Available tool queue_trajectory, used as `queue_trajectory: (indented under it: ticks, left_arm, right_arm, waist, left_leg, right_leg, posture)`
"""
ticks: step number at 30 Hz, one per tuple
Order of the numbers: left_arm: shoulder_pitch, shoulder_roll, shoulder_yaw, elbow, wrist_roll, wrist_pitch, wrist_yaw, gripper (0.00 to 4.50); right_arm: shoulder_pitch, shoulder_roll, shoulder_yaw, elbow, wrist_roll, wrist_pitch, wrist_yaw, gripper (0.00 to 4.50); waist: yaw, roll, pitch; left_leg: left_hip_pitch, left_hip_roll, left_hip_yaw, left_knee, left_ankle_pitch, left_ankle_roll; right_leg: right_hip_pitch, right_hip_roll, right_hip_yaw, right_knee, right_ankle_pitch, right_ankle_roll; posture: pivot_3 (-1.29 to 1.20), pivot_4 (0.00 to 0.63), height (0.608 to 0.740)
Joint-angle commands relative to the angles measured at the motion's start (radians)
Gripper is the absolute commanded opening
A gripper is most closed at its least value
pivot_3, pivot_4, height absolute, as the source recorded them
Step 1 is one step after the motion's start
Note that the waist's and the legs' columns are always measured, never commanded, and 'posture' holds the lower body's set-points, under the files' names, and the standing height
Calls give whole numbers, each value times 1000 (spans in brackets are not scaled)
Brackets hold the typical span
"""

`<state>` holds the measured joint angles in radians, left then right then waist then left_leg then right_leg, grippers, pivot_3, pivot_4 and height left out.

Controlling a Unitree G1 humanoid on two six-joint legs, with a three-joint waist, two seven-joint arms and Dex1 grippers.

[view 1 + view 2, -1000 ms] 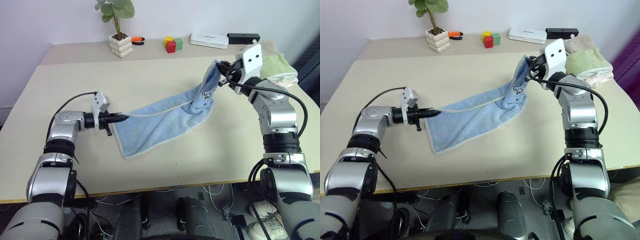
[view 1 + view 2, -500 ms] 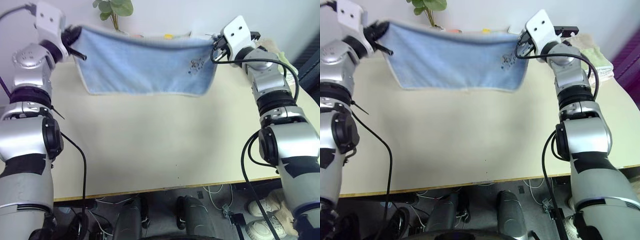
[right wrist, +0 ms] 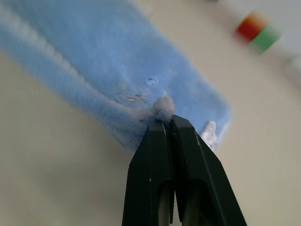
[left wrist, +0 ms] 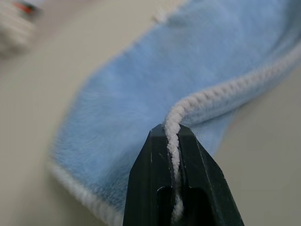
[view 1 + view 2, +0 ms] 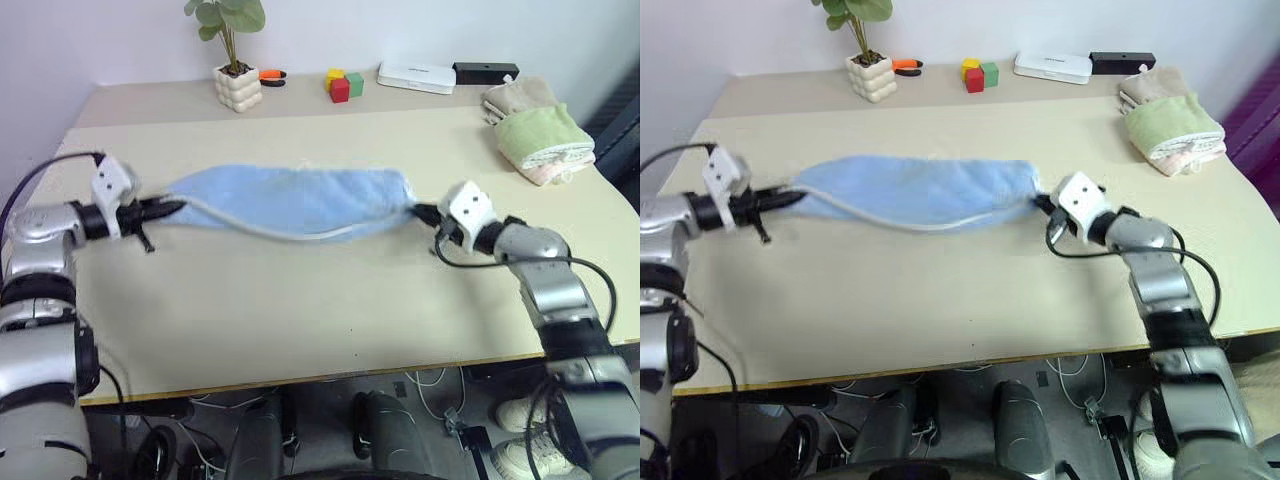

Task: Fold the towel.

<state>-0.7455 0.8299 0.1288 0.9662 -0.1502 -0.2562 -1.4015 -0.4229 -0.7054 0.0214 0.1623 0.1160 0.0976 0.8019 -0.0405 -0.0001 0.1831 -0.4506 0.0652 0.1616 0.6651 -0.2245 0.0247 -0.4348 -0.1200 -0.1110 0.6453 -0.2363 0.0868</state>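
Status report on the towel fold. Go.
Both end effectors, left and right, shut on towel ends. Towel stretched low over table. Nothing in the way.

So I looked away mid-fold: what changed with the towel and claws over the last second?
The small light-blue terry towel, held up stretched in the air half a second ago, has come down onto the beige table as a single layer, its near edge still held up. Both arms came down with it. The left claw and right claw stay shut on its ends. The stacked folded towels stayed put.
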Motion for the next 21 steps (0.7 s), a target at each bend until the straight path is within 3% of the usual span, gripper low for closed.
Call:
queue_trajectory:
  ticks: [1, 5, 8, 13, 21]
  left_arm:
    - [47, 36, 8, -163, -58, 77, -67, 24]
    - [105, 32, 1, -245, -61, 122, -66, 24]
    - [145, 20, 8, -313, -79, 163, -58, 0]
    - [262, 2, 6, -439, -101, 199, -34, 0]
    - [326, -12, 12, -569, -123, 244, 23, 0]
  right_arm:
    - [24, -62, -87, -117, 55, 66, 26, 0]
    - [90, -85, -59, -175, 39, 62, 65, 0]
    - [140, -100, -40, -170, 14, 24, 100, 848]
    - [221, -152, -2, -150, -85, -66, 98, 3305]
    - [129, -181, -6, -175, -87, -69, 129, 3305]
  waist:
    - [5, 0, 0]
    - [9, -1, -1]
    - [10, -1, -1]
    - [19, -1, -1]
    - [28, -2, -1]
  left_leg:
    - [0, 1, -1, 0, -2, 3]
    - [1, 1, -3, 1, -3, 5]
    - [1, 1, -2, 1, -3, 6]
    - [2, 1, -1, 1, -3, 6]
    - [3, 1, -2, 1, -3, 6]
  right_leg:
    - [0, 0, 0, 0, 0, 0]
    - [2, -1, -1, 0, 0, -1]
    - [2, -1, -1, 0, 0, -1]
    - [2, -1, 0, 0, 0, -1]
    - [2, -2, 0, 0, -1, -3]
  posture:
    - [0, 150, 740]
    - [0, 150, 740]
    - [0, 150, 740]
    - [0, 150, 740]
    - [0, 150, 740]
